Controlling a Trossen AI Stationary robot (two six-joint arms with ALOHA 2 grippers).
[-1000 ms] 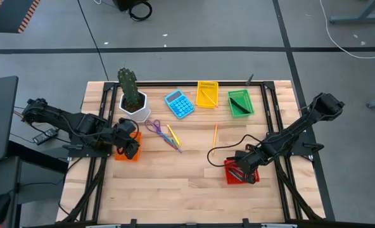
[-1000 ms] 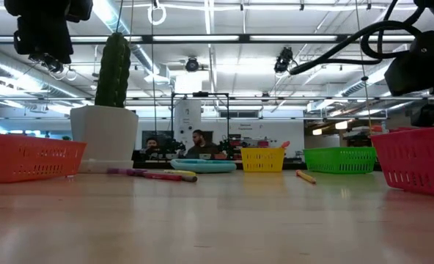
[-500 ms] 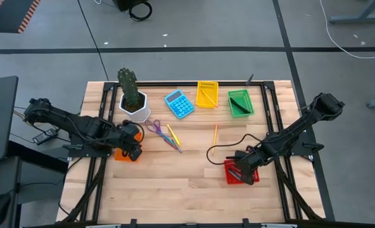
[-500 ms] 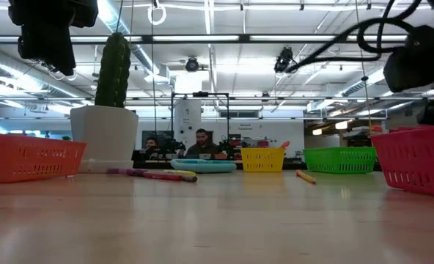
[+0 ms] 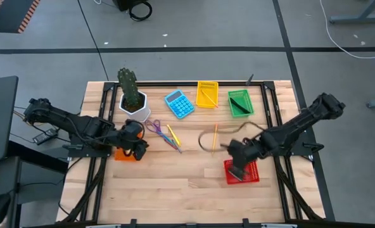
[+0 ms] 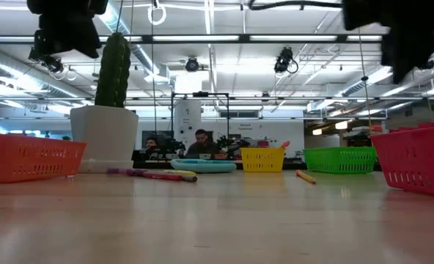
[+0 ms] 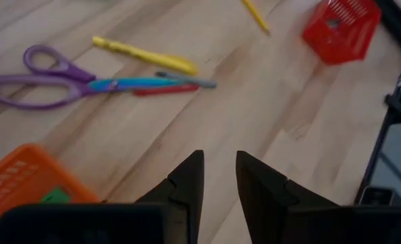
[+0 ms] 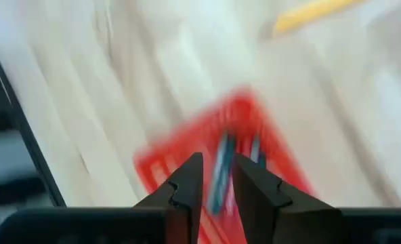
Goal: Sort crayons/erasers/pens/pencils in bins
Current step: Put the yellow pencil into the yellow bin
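Wooden surface (image 5: pixel 175 183): right gripper (image 5: pixel 237 170) has lifted over the red bin (image 5: pixel 249 172), jaws slightly spread and empty, 2 sticks inside. Left gripper (image 5: pixel 139 143), jaws slightly apart, leaves the orange bin (image 5: pixel 120 154) toward the scissors (image 5: pixel 154 128).

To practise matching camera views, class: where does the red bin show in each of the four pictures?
High view: red bin lower right, under the right hand.
Low view: right edge.
Left wrist view: top right.
Right wrist view: centre, blurred.
Shared landmark: the lone pencil beside it.
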